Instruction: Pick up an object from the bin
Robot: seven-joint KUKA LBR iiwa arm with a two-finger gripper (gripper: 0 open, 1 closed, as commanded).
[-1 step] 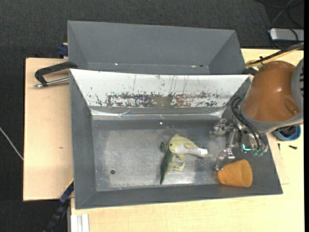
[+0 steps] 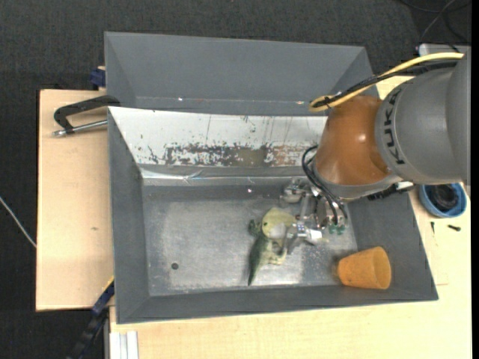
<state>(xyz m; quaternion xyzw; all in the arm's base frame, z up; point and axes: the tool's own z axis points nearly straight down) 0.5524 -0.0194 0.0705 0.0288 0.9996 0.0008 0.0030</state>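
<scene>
My gripper [image 2: 310, 214] is low in the bin, right of its middle, under the arm's orange cover. Right against its left side lies a pale yellow-green rounded thing [image 2: 274, 224] with a thin dark green stem [image 2: 254, 264] running down and to the left toward the front wall. The gripper touches or partly overlaps this thing's right edge; whether it grips it is hidden. An orange cup-shaped thing [image 2: 364, 268] lies on its side in the front right corner, apart from the gripper.
The arm comes in over the bin's right wall and covers the back right part of the floor. A small dark spot marks the floor at the front left.
</scene>
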